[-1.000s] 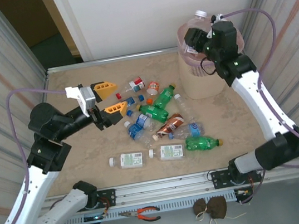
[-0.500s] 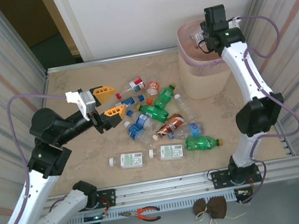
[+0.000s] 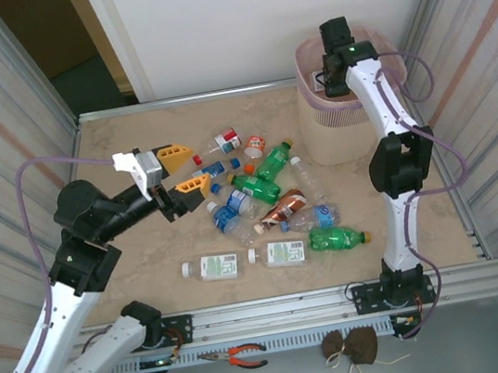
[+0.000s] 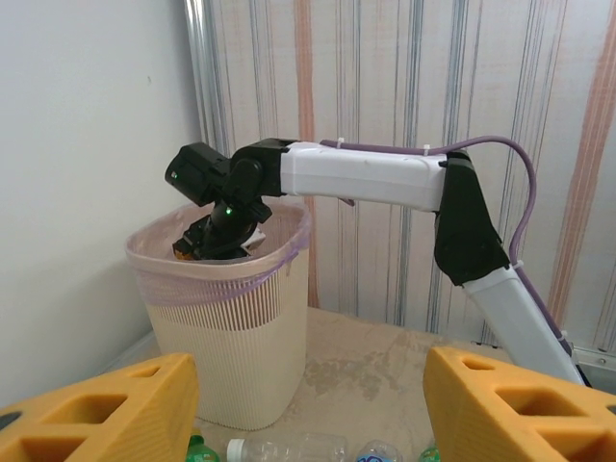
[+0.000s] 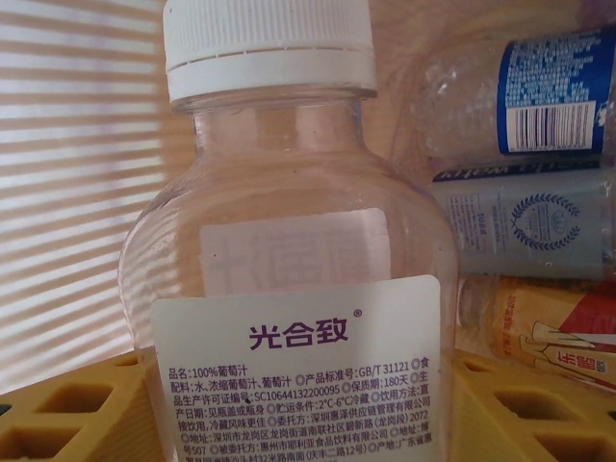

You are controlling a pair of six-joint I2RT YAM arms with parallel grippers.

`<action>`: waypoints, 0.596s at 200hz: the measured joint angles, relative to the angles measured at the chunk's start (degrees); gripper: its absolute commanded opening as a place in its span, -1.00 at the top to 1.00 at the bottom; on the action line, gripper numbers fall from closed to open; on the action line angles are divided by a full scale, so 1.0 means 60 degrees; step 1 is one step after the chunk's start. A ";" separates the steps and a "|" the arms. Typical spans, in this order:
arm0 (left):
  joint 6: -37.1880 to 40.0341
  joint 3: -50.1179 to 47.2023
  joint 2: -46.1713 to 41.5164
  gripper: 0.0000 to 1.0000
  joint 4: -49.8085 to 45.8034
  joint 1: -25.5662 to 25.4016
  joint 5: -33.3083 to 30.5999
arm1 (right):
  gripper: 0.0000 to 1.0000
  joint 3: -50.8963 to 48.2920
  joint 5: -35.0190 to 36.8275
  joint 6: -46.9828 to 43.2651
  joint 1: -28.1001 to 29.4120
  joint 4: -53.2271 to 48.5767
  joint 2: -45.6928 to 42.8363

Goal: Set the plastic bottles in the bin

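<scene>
The right pincer [image 5: 300, 414] is clenched on a clear bottle [image 5: 294, 241] with a white cap and a white printed label, its yellow fingers [image 5: 67, 409] pressing on either side of the bottle's lower body. The wrist view looks down inside the bin [image 3: 335, 136], where other bottles [image 5: 539, 192] with blue, grey and orange labels lie behind the held one, beside the slotted wall. From the left wrist, the right arm [image 4: 375, 178] bends over the pink-lined rim, its end dipped below the bin's edge. The bin stands at the far right corner of the table [image 3: 146, 249]. The left pincer [image 3: 197, 162] hovers released above the table's left half, its jaws spread wide and aimed at the scattered bottles. These lie in a loose cluster at mid-table: three green bottles [image 3: 273, 160], a brown-labelled bottle [image 3: 281, 210], blue-labelled ones [image 3: 229, 212] and, nearer the arms, two white-labelled bottles [image 3: 216, 266] side by side.
</scene>
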 measured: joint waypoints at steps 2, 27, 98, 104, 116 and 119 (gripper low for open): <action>0.0004 0.0000 0.0007 -0.26 0.0000 0.0000 0.0000 | 0.07 0.0015 -0.0022 0.0033 0.0000 -0.0011 0.0040; 0.0007 0.0000 0.0127 -0.26 0.0000 0.0000 -0.0036 | 0.06 0.0131 -0.0208 0.0302 0.0000 -0.0051 0.0510; 0.0011 -0.0047 0.0328 -0.26 -0.0025 0.0000 -0.0233 | -0.26 0.0131 -0.0535 0.0809 -0.0062 -0.0280 0.1304; 0.0011 -0.0058 0.0328 -0.26 -0.0033 0.0000 -0.0237 | -0.31 0.0131 -0.0546 0.0820 -0.0062 -0.0284 0.1304; 0.0015 -0.0076 0.0328 -0.26 -0.0033 0.0000 -0.0237 | -0.43 0.0131 -0.0561 0.0834 -0.0062 -0.0288 0.1304; 0.0011 -0.0084 0.0328 -0.26 -0.0036 0.0000 -0.0237 | -0.46 0.0131 -0.0561 0.0845 -0.0062 -0.0288 0.1304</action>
